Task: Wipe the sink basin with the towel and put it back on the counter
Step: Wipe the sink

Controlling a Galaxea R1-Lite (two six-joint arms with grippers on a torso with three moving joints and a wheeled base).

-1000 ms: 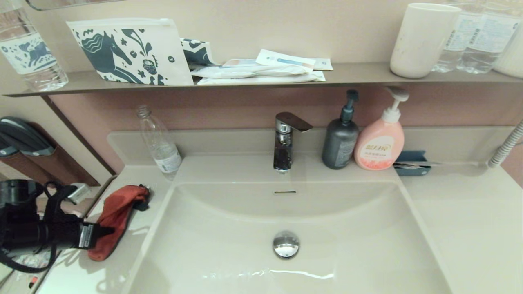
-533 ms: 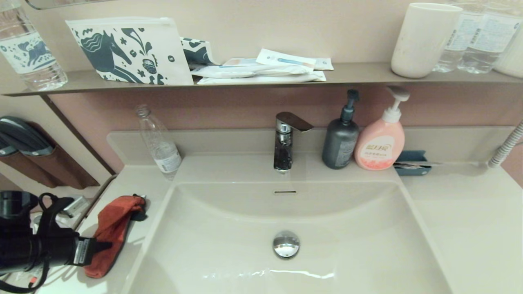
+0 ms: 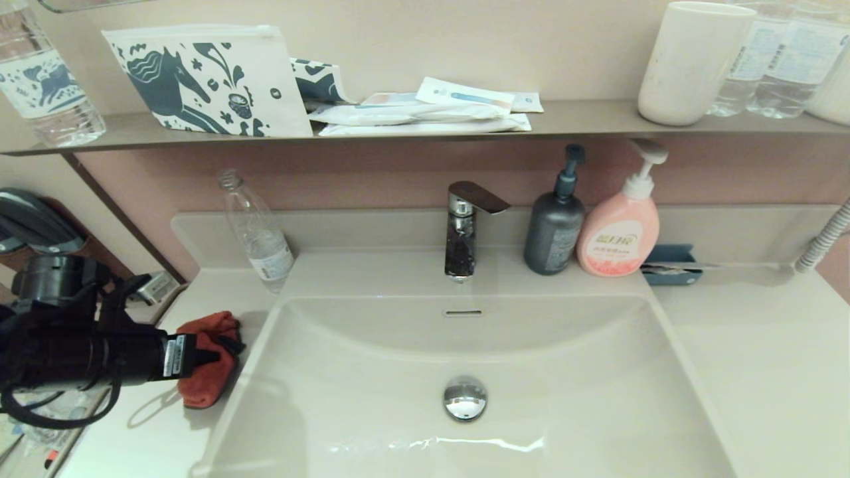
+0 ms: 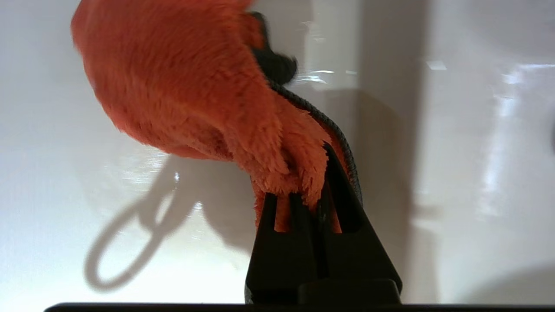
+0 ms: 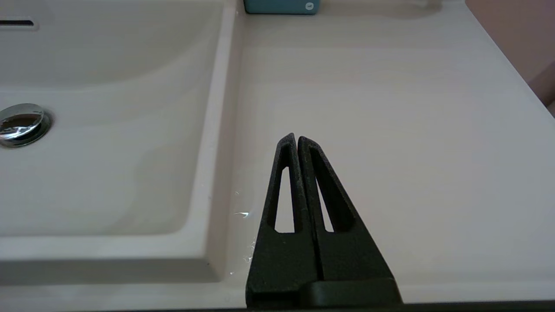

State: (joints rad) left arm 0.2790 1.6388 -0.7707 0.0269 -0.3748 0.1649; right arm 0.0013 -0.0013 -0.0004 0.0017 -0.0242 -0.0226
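The orange-red towel [image 3: 206, 382] with its dark grey edge is bunched into a wad over the left part of the counter [image 3: 153, 441], just beside the left rim of the sink basin [image 3: 584, 372]. My left gripper [image 3: 214, 352] is shut on the towel [image 4: 186, 91]; in the left wrist view the black fingers [image 4: 342, 203] pinch a fold of it. Whether the cloth touches the counter I cannot tell. My right gripper [image 5: 295, 138] is shut and holds nothing; it hangs over the counter [image 5: 390, 108] right of the basin [image 5: 108, 130]. It is out of the head view.
A clear plastic bottle [image 3: 255, 229] stands behind the towel. At the back ledge stand the faucet [image 3: 463, 229], a grey pump bottle [image 3: 553, 222], a pink pump bottle [image 3: 619, 232] and a blue box [image 3: 669, 264]. The chrome drain plug [image 3: 465, 397] sits mid-basin. A hose [image 3: 823, 236] hangs at right.
My left arm has risen and shifted toward the back and the basin. The towel, stretched long on the counter before, is now gathered into a compact wad in the gripper.
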